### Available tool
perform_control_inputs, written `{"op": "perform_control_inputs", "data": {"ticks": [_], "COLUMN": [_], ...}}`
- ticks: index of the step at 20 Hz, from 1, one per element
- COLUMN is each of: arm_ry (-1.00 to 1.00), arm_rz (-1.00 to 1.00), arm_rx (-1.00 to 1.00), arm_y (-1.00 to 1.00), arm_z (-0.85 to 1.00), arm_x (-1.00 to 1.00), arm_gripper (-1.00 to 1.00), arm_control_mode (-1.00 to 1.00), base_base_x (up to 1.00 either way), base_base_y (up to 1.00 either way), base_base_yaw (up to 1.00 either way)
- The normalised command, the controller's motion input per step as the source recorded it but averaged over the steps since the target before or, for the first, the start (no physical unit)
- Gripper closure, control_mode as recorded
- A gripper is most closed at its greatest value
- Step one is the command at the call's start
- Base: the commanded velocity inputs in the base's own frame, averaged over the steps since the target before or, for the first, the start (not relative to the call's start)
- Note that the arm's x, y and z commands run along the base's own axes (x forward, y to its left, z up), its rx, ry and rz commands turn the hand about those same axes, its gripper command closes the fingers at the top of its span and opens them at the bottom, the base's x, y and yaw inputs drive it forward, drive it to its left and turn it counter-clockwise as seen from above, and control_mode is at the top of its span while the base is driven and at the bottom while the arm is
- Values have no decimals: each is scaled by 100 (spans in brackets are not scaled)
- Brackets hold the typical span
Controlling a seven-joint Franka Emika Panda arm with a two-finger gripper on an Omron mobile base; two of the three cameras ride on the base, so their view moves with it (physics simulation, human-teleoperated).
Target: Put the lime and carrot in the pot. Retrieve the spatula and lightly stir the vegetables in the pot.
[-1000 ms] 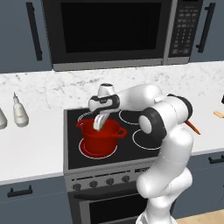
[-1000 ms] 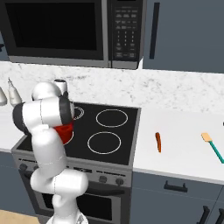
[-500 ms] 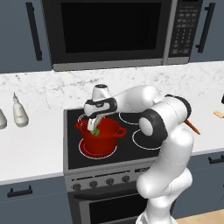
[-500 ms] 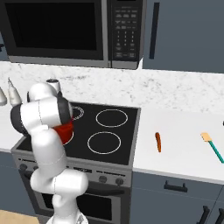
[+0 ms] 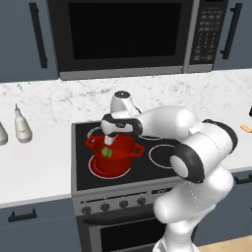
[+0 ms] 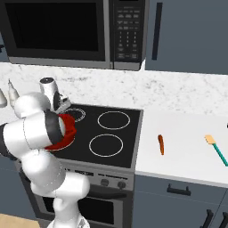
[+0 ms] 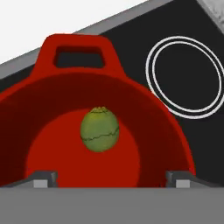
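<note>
The yellow-green lime (image 7: 99,130) is inside the red pot (image 7: 170,131), over the middle of its floor and clear of my fingers. The pot (image 5: 118,167) stands on the stove's front left ring. My gripper (image 5: 109,141) hangs open just above the pot's mouth, with the lime (image 5: 107,152) right below it. My gripper (image 7: 111,177) has its tips spread wide and nothing between them. The orange carrot (image 6: 161,144) lies on the white counter right of the stove. The spatula (image 6: 217,149), with a teal handle, lies further right. My arm hides part of the pot (image 6: 67,129).
The black stovetop (image 6: 133,133) has free rings at the back and front right. Two pale bottles (image 5: 22,125) stand on the counter left of the stove. A microwave (image 5: 123,34) hangs above the stove.
The gripper has opened over the pot. The lime has left the fingers and dropped down into the pot.
</note>
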Motion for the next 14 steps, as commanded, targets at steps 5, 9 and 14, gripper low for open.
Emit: {"op": "perform_control_inputs", "data": {"ticks": [5, 9, 14], "arm_ry": [-25, -15, -4], "arm_rz": [0, 0, -8], "arm_rx": [0, 2, 5], "arm_y": [-100, -100, -100], "arm_z": [83, 36, 7], "arm_x": [-52, -45, -22], "arm_gripper": [-100, -100, -100], "arm_control_mode": [-100, -100, -100], "base_base_x": [0, 0, 0], "base_base_y": [0, 0, 0], "base_base_yaw": [0, 0, 0]}}
